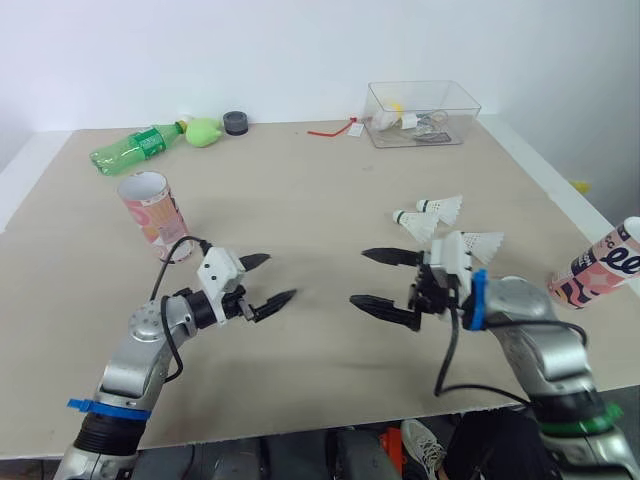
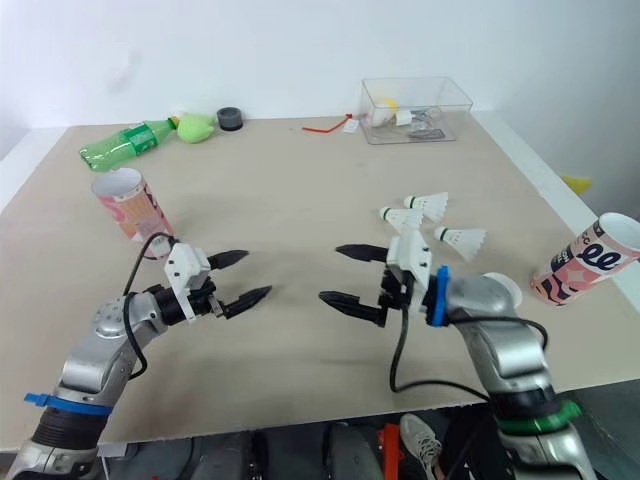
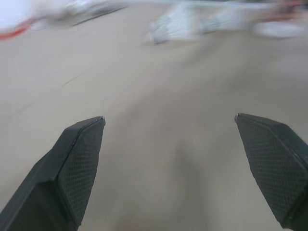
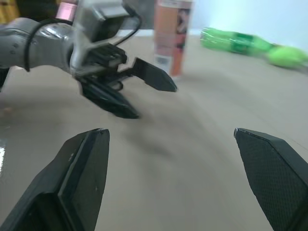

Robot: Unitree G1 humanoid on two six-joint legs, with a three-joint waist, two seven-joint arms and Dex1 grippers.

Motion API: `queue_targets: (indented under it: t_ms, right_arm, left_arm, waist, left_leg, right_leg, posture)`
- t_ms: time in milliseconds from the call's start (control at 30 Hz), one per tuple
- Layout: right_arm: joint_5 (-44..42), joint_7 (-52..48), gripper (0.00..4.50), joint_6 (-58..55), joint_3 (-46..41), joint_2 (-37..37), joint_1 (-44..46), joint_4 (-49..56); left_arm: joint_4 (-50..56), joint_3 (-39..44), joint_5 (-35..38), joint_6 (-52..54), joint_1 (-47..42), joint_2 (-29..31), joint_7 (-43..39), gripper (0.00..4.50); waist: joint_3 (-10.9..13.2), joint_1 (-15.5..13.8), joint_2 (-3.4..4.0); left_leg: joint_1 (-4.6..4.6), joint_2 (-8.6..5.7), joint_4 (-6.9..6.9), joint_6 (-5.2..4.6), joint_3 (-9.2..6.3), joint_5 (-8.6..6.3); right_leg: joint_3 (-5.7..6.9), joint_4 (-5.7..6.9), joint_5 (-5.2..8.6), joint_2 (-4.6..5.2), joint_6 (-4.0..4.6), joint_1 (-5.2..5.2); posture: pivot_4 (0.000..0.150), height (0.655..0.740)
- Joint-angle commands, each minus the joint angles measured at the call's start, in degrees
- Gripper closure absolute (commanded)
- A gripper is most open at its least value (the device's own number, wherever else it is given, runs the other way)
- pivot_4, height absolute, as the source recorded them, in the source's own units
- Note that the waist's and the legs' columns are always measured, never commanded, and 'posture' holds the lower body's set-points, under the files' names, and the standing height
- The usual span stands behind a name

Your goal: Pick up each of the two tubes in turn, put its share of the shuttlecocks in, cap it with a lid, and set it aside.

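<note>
Over the table's (image 1: 300,170) front half, left gripper (image 1: 281,275) and right gripper (image 1: 357,276) facing each other, both wide, empty, shuttlecocks (image 1: 418,222) beside the right.

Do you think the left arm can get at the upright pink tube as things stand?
Probably yes: the left gripper is open and empty, and the pink tube stands near its wrist with nothing between, though the gripper points away from it.
</note>
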State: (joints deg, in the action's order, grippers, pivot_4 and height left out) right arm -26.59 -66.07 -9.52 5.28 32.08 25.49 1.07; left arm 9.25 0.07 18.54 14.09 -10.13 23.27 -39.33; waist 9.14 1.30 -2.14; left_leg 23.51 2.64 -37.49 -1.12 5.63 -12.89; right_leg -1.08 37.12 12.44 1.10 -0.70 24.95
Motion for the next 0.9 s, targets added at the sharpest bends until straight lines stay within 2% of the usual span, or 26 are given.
queue_targets:
  t_ms: [33, 100, 200, 300, 400, 567, 900]
  right_arm:
    - [2.52, -6.28, 0.05, 4.61, 2.92, -3.43, 8.37, -11.75]
    - [3.7, -8.4, 0.05, 6.57, 3.54, -5.13, 11.81, -17.07]
    - [4.67, -9.78, 0.05, 8.56, 3.53, -7.17, 15.57, -21.81]
    - [4.89, -9.93, 0.05, 8.48, 3.21, -8.32, 16.75, -22.52]
    - [5.83, -9.66, 0.05, 9.71, 3.31, -8.73, 16.5, -22.65]
    - [7.62, -8.39, 0.05, 11.25, 3.15, -9.29, 15.88, -23.71]
    - [9.77, -5.64, 0.05, 13.16, 2.02, -8.7, 14.92, -23.75]
  left_arm:
    - [6.77, 4.29, -1.36, 3.9, 3.23, -2.21, 10.28, 0.0]
    - [9.49, 5.83, -1.99, 5.22, 5.22, -3.65, 14.71, 0.0]
    - [14.64, 8.35, -3.68, 6.96, 8.75, -6.14, 22.08, 0.0]
    - [18.77, 11.84, -4.64, 9.31, 12.17, -10.01, 29.84, 0.0]
    - [18.47, 14.87, -4.3, 11.22, 12.97, -12.27, 33.82, 0.0]
    - [9.93, 18.46, -4.54, 11.25, 8.78, -10.88, 35.62, 0.0]
    - [-11.92, 19.14, -3.32, 7.66, -5.01, -5.47, 30.28, 0.0]
  waist:
    - [0.01, 0.19, 0.0]
    - [0.02, -0.06, -0.03]
    - [0.02, -0.19, -0.03]
    - [0.02, -0.14, -0.03]
    - [0.02, -0.17, -0.03]
    - [0.02, -0.15, -0.03]
    - [0.01, -0.11, -0.08]
  left_leg:
    - [0.0, 0.01, 0.0, 0.0, 0.03, -0.01]
    - [0.04, 0.0, 0.0, -0.01, 0.03, -0.02]
    - [0.08, -0.02, 0.0, 0.0, -0.01, -0.02]
    - [0.09, -0.04, -0.02, 0.0, 0.07, -0.02]
    - [0.07, -0.04, -0.05, 0.01, 0.06, -0.02]
    - [-0.06, 0.02, -0.05, 0.15, 0.09, 0.12]
    - [-0.04, 0.05, -0.05, 0.21, 0.13, 0.28]
  right_leg:
    - [-0.03, 0.01, -0.04, 0.0, 0.07, 0.02]
    - [-0.01, 0.01, -0.22, 0.04, 0.38, 0.04]
    - [0.01, 0.02, -0.23, 0.1, 0.41, 0.05]
    - [0.0, 0.01, -0.27, 0.19, 0.37, 0.06]
    - [0.01, 0.01, -0.3, 0.21, 0.37, 0.03]
    - [0.06, 0.06, -0.44, 0.08, 0.45, 0.01]
    - [0.07, 0.07, -0.6, 0.03, 0.49, 0.05]
  posture:
    - [0.15, 0.74]
    - [0.15, 0.74]
    - [0.15, 0.74]
    - [0.15, 0.74]
    - [0.15, 0.74]
    - [0.15, 0.74]
    - [0.15, 0.74]
